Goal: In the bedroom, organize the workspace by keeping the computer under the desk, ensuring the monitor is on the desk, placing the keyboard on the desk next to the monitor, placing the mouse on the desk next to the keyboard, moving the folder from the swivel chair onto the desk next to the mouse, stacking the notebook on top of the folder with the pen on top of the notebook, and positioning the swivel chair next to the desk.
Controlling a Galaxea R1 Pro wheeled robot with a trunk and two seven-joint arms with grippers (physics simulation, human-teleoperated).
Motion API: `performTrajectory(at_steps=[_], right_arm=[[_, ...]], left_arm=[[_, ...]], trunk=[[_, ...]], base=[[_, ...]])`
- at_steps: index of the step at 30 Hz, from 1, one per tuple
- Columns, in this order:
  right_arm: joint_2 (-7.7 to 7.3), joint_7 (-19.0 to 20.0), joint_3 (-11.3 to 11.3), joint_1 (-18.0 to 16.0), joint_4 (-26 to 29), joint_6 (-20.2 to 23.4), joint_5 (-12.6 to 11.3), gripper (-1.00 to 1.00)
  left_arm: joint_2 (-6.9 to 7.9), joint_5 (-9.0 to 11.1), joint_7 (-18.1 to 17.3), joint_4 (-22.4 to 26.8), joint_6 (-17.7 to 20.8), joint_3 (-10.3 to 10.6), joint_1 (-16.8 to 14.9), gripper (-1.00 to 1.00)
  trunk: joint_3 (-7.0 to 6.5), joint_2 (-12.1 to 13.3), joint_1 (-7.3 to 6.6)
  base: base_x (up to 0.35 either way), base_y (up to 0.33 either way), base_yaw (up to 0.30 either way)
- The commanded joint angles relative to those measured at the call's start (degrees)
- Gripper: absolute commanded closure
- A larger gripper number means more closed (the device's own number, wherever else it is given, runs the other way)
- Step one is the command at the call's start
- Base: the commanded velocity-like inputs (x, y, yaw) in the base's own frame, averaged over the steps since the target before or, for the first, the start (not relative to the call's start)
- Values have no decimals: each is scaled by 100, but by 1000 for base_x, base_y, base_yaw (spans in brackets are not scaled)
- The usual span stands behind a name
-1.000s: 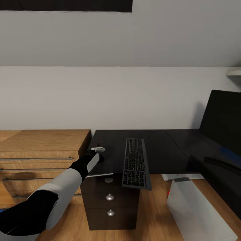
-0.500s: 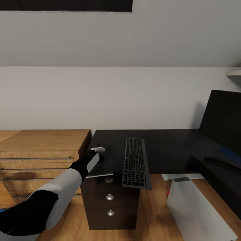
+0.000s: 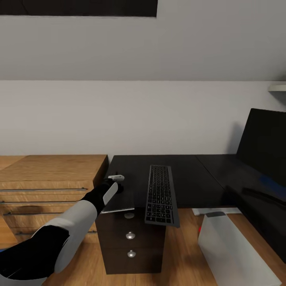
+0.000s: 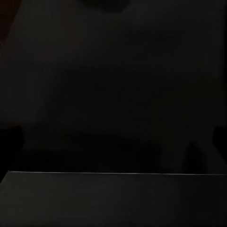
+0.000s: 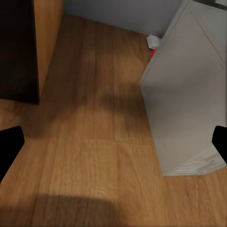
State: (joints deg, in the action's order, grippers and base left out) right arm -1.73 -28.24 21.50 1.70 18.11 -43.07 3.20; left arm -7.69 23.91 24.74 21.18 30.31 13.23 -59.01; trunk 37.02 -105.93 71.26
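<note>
Black keyboard overhangs the desk; left pincer beside it, grip unclear.

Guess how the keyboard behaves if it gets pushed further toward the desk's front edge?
The keyboard looks rigid, so it should slide as one piece on the glossy desk. Its near end already overhangs the front edge, so more push that way would likely tip it off.
</note>
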Motion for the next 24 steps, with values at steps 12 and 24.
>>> performTrajectory(at_steps=[12,24], right_arm=[[-3,-59,28,2,12,18,38,-100],[3,-59,30,1,9,18,40,-100]], left_arm=[[4,61,48,9,19,48,-5,-100],[4,61,48,13,19,53,-4,-100]], trunk=[[-211,480,-264],[-355,801,-440]], base=[[0,0,0],[0,0,0]])
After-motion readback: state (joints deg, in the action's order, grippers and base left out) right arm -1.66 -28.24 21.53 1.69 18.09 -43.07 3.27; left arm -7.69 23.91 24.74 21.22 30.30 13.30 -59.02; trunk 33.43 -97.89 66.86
